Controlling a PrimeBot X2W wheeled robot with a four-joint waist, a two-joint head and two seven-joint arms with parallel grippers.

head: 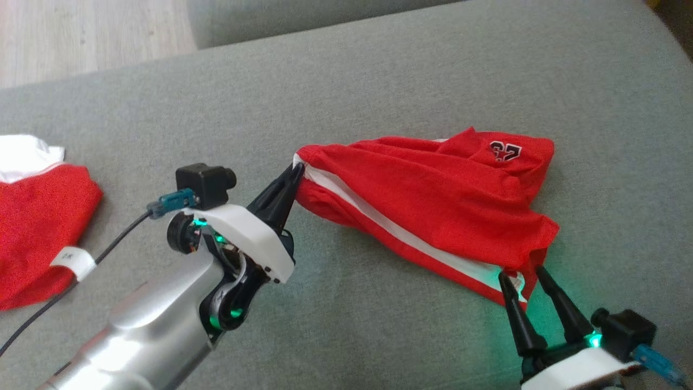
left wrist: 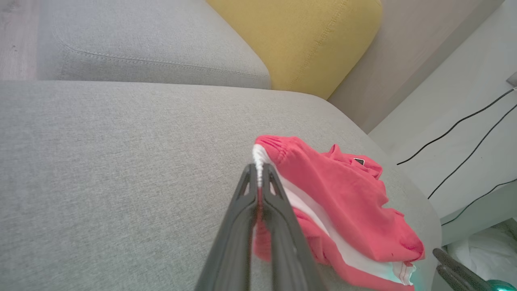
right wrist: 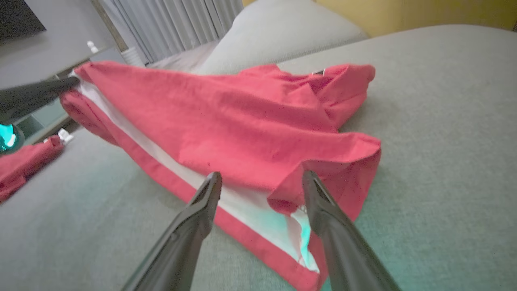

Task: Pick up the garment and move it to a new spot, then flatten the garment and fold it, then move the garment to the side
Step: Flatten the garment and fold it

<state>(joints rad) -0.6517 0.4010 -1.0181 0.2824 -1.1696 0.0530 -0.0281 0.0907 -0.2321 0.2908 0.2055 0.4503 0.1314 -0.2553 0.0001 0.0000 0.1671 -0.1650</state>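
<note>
The garment point(head: 433, 200) is a pair of red shorts with a white side stripe and a dark number patch, lying bunched on the grey sofa cushion point(head: 379, 81). My left gripper point(head: 296, 172) is shut on its waistband corner and holds that corner lifted; the left wrist view shows the garment point(left wrist: 343, 202) pinched between the fingers point(left wrist: 258, 173). My right gripper point(head: 521, 273) stands open at the garment's near hem, one finger on each side of the cloth edge. In the right wrist view the garment point(right wrist: 242, 121) spreads ahead of the open right gripper point(right wrist: 262, 178).
A second red and white garment point(head: 38, 227) with a white label lies at the left edge of the cushion. A yellow cushion point(left wrist: 307, 40) and another grey cushion point(left wrist: 153, 44) sit beyond. Wooden floor point(head: 81, 32) shows at the far left.
</note>
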